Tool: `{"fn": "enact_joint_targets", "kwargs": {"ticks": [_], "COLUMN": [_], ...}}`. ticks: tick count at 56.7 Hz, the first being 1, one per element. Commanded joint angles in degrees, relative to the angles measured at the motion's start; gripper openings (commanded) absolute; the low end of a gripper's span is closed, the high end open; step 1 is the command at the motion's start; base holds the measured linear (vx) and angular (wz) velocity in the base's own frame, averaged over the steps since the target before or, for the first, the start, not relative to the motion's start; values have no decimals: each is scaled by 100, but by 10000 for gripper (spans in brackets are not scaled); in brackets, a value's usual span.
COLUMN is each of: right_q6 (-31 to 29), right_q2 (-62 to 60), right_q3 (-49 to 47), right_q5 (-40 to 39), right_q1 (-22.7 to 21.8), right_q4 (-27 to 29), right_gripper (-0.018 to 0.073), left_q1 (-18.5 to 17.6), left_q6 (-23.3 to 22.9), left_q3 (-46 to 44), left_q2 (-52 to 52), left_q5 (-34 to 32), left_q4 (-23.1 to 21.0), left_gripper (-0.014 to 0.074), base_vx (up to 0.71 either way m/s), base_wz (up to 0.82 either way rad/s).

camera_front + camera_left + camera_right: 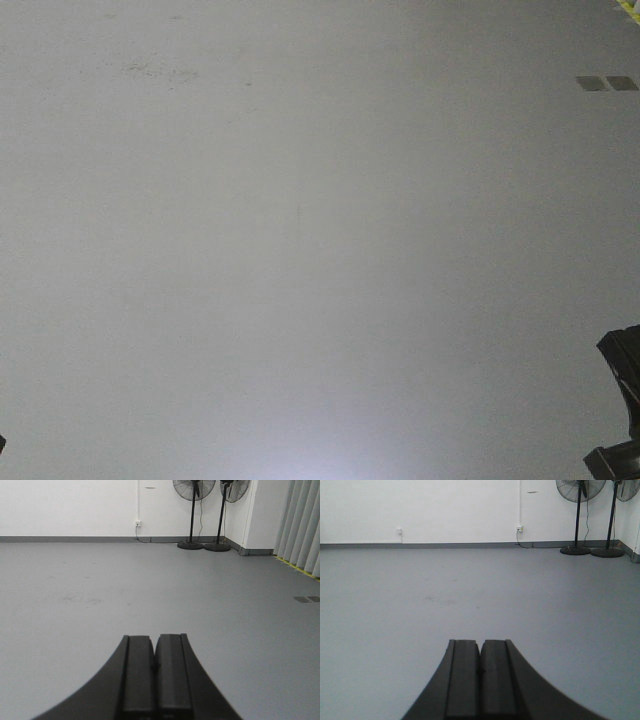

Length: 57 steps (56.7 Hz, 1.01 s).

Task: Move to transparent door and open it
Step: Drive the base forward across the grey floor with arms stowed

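Well short of the white wall (65, 505), left fingers (139, 675) pressed together on nothing, right fingers (463, 680) likewise closed and empty, grey floor (75, 590) stretching to that wall, two pedestal fans (193, 488) against it, vertical blinds (305, 525) right of it, transparent door not in any view.

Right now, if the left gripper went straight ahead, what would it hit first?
Probably nothing near: the left gripper points over grey floor toward the far white wall; the fans stand further right.
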Motion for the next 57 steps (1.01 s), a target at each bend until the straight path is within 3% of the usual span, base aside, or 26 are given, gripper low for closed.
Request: {"fn": "enact_joint_targets", "kwargs": {"ticks": [1,57], "right_q6": [-10,-10], "right_q2": [-86,-86], "right_q3": [13,13], "right_q5": [-501,-501], "right_q1": [-27,-27], "right_q4": [-60,-60], "right_gripper": [1,1], "left_q1": [-30,-30], "left_q6": [-43,-43], "left_q3": [60,60], "left_q2": [-83,-83], "left_q5": [-482,-482], "left_q4": [-36,-36], "left_gripper": [3,3], "base_vx": [0,0], "base_wz": [0,0]}}
